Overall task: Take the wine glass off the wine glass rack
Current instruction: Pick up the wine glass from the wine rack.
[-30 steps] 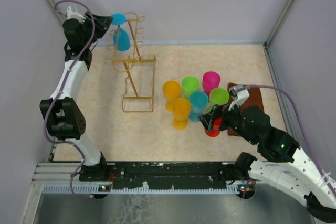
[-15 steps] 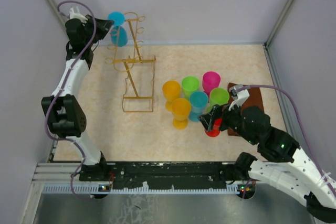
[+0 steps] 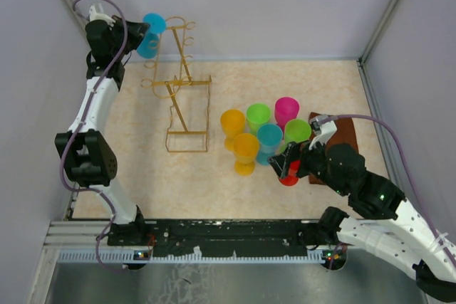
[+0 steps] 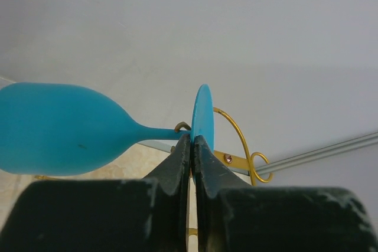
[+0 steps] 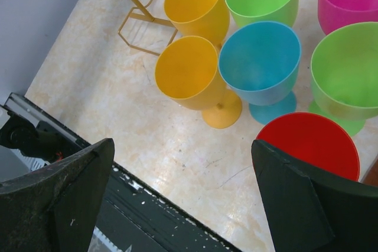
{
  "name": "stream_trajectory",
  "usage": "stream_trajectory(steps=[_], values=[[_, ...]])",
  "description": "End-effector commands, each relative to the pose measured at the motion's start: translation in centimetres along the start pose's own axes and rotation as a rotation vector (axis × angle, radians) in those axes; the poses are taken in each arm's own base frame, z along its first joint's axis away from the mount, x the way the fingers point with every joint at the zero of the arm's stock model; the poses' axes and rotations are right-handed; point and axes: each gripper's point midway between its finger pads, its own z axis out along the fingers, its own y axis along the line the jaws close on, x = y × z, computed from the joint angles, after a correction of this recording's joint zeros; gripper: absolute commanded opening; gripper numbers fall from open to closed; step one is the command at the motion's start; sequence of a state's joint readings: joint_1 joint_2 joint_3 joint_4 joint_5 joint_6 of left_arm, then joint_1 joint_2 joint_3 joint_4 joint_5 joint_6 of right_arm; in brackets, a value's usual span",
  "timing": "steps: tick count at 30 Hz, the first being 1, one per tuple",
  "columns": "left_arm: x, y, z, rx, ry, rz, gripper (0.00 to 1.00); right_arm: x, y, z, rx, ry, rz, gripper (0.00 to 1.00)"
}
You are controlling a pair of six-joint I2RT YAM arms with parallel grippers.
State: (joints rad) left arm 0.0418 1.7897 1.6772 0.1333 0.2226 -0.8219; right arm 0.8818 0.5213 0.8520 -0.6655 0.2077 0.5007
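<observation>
The golden wire wine glass rack (image 3: 179, 87) stands at the back left of the table. My left gripper (image 3: 137, 33) is raised beside the rack's top and is shut on the round foot of a blue wine glass (image 3: 149, 26). In the left wrist view the glass (image 4: 59, 128) lies sideways, bowl to the left, its foot pinched between my fingertips (image 4: 192, 141), with a rack hook (image 4: 242, 146) just behind. My right gripper (image 3: 287, 169) is open and empty, high over the table beside a red glass (image 5: 313, 146).
Several coloured glasses stand in a cluster right of centre: two yellow (image 3: 233, 122), two green (image 3: 258, 114), a light blue (image 3: 270, 138), a pink (image 3: 287, 110) and the red (image 3: 290, 174). A brown mat (image 3: 340, 137) lies at the right. Grey walls enclose the table.
My left gripper has moved the blue glass slightly to the left, away from the rack's top arm, tilting it sideways. The right arm has not moved.
</observation>
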Motion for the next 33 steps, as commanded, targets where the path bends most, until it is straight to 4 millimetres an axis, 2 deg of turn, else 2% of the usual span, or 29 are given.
stream_trajectory(steps=[1,6,15,23,33], values=[[-2.7,-1.7,-0.5,0.018,-0.072,0.033,0.04,-1.8,1.3,-0.2,-0.042,-0.053,0.021,0.99],[-3.3,-2.2,-0.9,0.015,-0.092,0.031,0.01,-1.8,1.1,-0.2,-0.036,-0.054,0.020,0.99],[-3.5,-2.7,-1.2,0.033,-0.098,-0.008,0.00,-1.7,1.1,-0.1,-0.035,-0.051,0.017,0.99],[-4.1,-4.0,-1.9,0.074,-0.119,-0.047,0.00,-1.9,1.0,-0.4,-0.033,-0.057,0.018,0.99],[-5.0,-3.2,-2.7,0.024,-0.165,-0.049,0.00,-1.8,1.0,-0.5,-0.033,-0.057,0.019,0.99]])
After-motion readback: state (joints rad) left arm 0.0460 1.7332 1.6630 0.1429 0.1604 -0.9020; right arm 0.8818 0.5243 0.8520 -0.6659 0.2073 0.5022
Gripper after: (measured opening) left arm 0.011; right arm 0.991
